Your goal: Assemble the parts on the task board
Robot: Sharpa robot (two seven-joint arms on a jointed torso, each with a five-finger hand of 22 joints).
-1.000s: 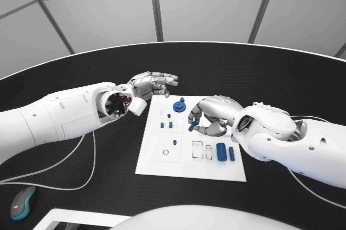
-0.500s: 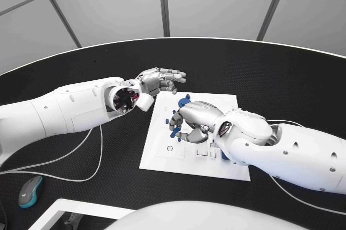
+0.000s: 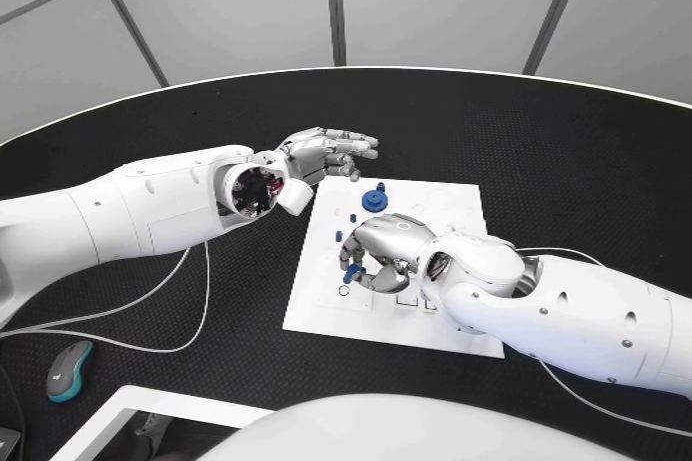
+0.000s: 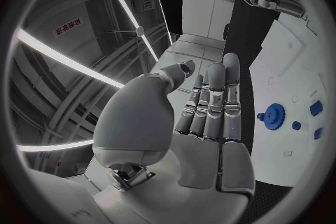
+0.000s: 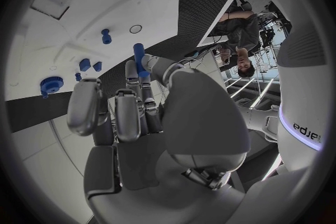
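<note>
left hand (image 3: 329, 153) hovers with fingers loosely apart, holding nothing, at the far left corner of the task board (image 3: 450, 203); blue gear (image 3: 375, 200) stands near it; right hand (image 3: 378, 251) over the board's left half pinches a blue peg (image 3: 353, 272); a mouse (image 3: 65, 369) lies near left.

a robotics lab or test cell, judging by the round black table (image 3: 577, 141) ringed by plain grey panelled walls (image 3: 433, 21), the white task board (image 3: 447, 206) laid out as a test fixture, loose cables (image 3: 173, 331) and a computer mouse (image 3: 67, 370) beside it.
</note>
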